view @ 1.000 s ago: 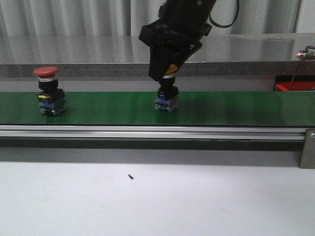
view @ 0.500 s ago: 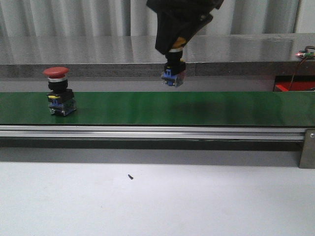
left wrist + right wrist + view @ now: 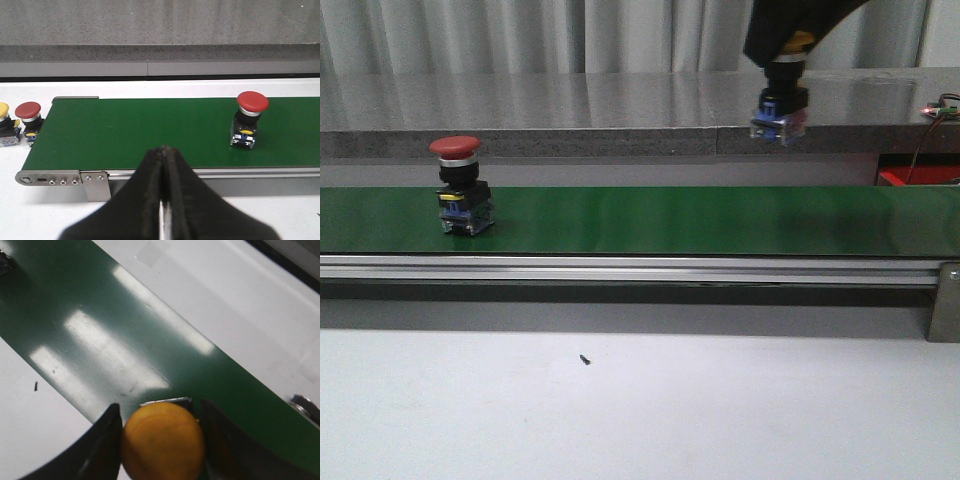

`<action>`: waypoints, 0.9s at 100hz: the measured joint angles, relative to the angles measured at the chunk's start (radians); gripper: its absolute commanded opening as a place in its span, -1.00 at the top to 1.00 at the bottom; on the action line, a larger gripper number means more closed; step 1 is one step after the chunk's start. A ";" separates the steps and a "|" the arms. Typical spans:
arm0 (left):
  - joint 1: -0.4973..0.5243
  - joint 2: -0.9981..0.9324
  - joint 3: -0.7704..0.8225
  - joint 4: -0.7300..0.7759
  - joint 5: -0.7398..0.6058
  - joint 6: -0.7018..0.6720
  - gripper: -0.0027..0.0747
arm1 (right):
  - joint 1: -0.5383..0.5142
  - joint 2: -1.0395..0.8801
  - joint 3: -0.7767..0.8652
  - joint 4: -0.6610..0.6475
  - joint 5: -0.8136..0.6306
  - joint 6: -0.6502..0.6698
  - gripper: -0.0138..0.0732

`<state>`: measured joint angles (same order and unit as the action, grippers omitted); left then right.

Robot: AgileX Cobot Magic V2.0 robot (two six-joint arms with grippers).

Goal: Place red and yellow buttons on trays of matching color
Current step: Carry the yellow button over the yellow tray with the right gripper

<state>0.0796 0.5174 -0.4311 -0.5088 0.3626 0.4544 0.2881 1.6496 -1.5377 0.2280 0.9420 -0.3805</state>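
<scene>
My right gripper (image 3: 788, 45) is shut on a yellow button (image 3: 782, 100) and holds it in the air above the green belt (image 3: 670, 220), at the upper right of the front view. From the right wrist, its yellow cap (image 3: 162, 440) fills the gap between the black fingers (image 3: 102, 450). A red button (image 3: 463, 186) stands upright on the belt at the left; the left wrist view has this red button (image 3: 249, 119) too. My left gripper (image 3: 162, 150) is shut and empty, hovering near the belt's end. Part of a red tray is in view.
Off the belt's end, on the white table, stand another red button (image 3: 29, 120) and a yellow button (image 3: 5, 131). A red tray (image 3: 920, 176) sits behind the belt at the right. A small dark screw (image 3: 585, 359) lies on the front table.
The right gripper has lifted the yellow button off the belt and carried it up and to the right. The red button has ridden the belt to the right.
</scene>
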 measured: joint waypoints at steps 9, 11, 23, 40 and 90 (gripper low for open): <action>0.000 0.000 0.000 0.000 0.000 0.000 0.98 | -0.045 -0.049 0.057 0.000 -0.019 0.004 0.35; 0.000 0.000 0.000 0.000 0.000 0.000 0.98 | -0.056 -0.060 0.071 0.000 -0.026 0.006 0.35; 0.000 0.000 0.000 0.000 0.000 0.000 0.98 | -0.119 -0.113 0.146 0.000 -0.041 0.013 0.35; 0.000 0.000 0.000 0.000 0.000 0.000 0.98 | -0.206 -0.168 0.249 0.000 -0.062 0.015 0.35; 0.000 0.000 0.000 0.000 0.000 0.000 0.98 | -0.474 -0.283 0.471 0.000 -0.115 0.083 0.35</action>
<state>0.0796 0.5174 -0.4311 -0.5088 0.3626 0.4548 -0.1863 1.3666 -1.0667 0.2280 0.8265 -0.2971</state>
